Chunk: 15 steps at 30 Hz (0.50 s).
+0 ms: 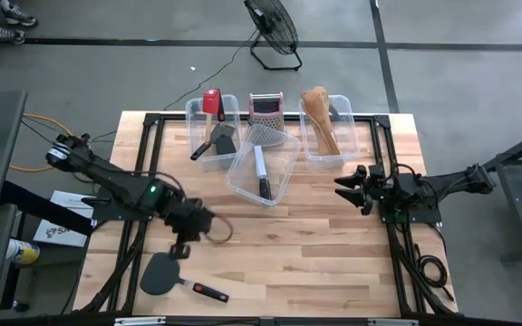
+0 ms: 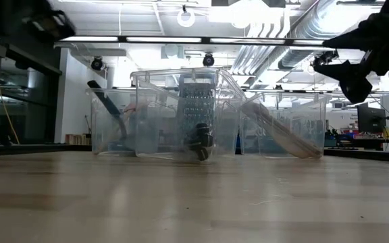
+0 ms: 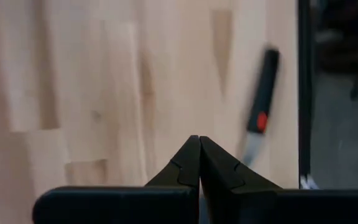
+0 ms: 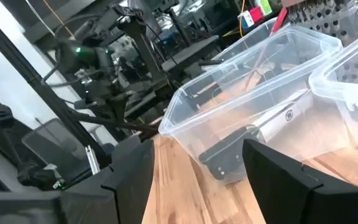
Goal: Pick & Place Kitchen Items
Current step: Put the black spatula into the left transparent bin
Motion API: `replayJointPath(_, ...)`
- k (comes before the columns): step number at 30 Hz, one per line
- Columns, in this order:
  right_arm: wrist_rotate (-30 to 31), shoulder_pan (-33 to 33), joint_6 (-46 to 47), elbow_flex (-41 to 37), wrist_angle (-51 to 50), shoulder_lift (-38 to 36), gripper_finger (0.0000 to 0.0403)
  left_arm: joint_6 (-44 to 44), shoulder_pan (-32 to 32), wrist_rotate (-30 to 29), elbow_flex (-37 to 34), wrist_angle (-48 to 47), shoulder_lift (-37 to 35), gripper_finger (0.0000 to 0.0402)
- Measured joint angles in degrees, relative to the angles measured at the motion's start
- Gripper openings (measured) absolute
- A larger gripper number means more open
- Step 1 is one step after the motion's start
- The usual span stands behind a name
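The left gripper's (image 3: 199, 149) fingers are pressed together with nothing between them, moving quickly well above the tabletop (image 1: 315, 244) near a black spatula (image 1: 161, 274) that lies flat near the front left corner; its black handle with a red mark (image 3: 261, 99) shows just ahead in the left wrist view, so the arm looks bound for this piece, though shut fingers would have to part before any grasp. The right gripper (image 1: 347, 186) has its fingers (image 4: 132, 168) spread wide and empty, hanging above the right side of the tabletop and facing a tilted clear bin (image 1: 263, 166) that holds a black-handled knife (image 1: 261, 172), perhaps waiting its turn. Farther back, a bin on the left (image 1: 214, 131) carries a red spatula (image 1: 211, 101) and black spatulas (image 1: 220, 140), a steel box grater (image 1: 265, 109) stands between the rear bins, and the bin on the right (image 1: 326, 134) holds the wooden spoons (image 1: 319, 118). Sorted by kind, the bins suggest the loose spatula belongs with the others at the rear left.
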Motion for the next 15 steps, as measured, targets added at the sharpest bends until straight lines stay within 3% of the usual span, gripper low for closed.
replayJointPath(8,-0.1,0.0,-3.9,0.0,-0.5,0.8,0.0236,-0.2,-8.8,-0.6,-4.0,1.0,0.0,0.0001)
replayJointPath(15,-0.1,0.0,-6.5,0.0,-0.5,0.7,0.0236,-3.5,-13.2,-2.4,-7.6,8.9,0.8,0.0017)
